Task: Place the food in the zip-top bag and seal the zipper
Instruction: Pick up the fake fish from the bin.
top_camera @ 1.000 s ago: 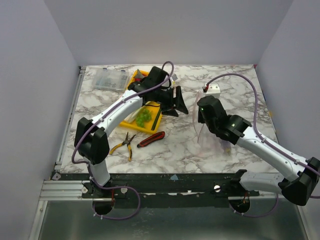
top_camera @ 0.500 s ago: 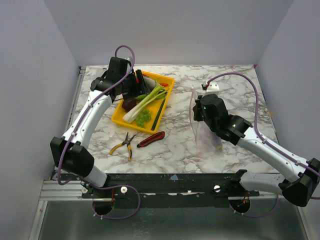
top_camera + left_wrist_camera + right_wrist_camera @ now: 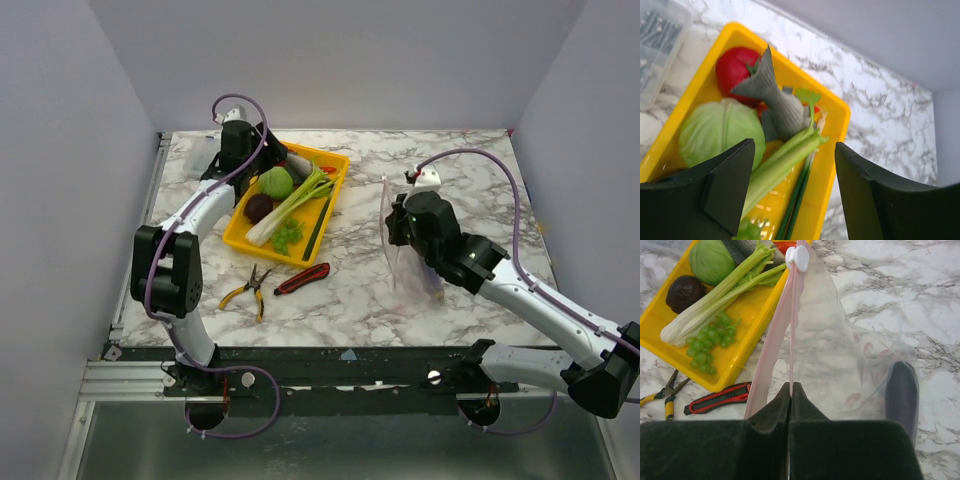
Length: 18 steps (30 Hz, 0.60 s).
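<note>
The zip-top bag (image 3: 840, 350) stands on the marble with its mouth apart, a purple eggplant (image 3: 901, 390) inside it. My right gripper (image 3: 791, 387) is shut on one lip of the pink zipper (image 3: 791, 330); the other lip (image 3: 765, 360) hangs loose to the left. The rest of the food lies in a yellow tray (image 3: 832, 150): red tomato (image 3: 735, 67), grey fish (image 3: 777, 102), cabbage (image 3: 720, 130), leek (image 3: 785, 160) and grapes (image 3: 710, 345). My left gripper (image 3: 792, 160) hangs open and empty over the tray's far left end (image 3: 268, 162).
Yellow-handled pliers (image 3: 250, 290) and a red-black utility knife (image 3: 302, 279) lie on the marble just in front of the tray. A clear hard box (image 3: 655, 40) sits left of the tray. A dark maroon round food (image 3: 685, 292) also rests in the tray.
My left arm has swung from beside the bag back to the left, over the tray's far end, staying open. The right gripper kept its hold on the bag and barely moved.
</note>
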Each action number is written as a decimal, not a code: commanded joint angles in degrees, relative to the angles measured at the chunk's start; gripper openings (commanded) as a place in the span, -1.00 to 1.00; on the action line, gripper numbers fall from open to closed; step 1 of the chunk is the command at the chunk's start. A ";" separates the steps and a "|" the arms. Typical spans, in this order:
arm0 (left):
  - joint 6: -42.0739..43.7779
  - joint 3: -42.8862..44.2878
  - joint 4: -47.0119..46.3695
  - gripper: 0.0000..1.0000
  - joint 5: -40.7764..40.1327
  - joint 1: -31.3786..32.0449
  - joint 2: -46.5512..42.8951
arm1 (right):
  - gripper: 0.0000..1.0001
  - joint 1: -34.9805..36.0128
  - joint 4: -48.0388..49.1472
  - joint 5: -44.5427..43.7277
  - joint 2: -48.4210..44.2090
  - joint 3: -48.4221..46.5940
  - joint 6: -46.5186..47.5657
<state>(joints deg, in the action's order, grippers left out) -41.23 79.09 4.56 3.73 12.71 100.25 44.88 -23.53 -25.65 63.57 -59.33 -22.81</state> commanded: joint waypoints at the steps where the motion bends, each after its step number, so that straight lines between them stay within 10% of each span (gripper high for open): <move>1: -5.09 -3.93 -25.55 0.33 -5.90 -0.48 4.20 | -0.99 0.00 1.53 2.84 1.11 -1.55 0.86; 18: -18.90 -6.29 -33.43 0.45 -12.25 -0.62 12.73 | -0.99 -0.04 -0.07 2.90 1.38 -3.25 2.34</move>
<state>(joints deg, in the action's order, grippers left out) -57.32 74.17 -23.79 -5.82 12.10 113.16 44.88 -23.55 -23.24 64.99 -61.06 -21.37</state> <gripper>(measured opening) 0.723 0.008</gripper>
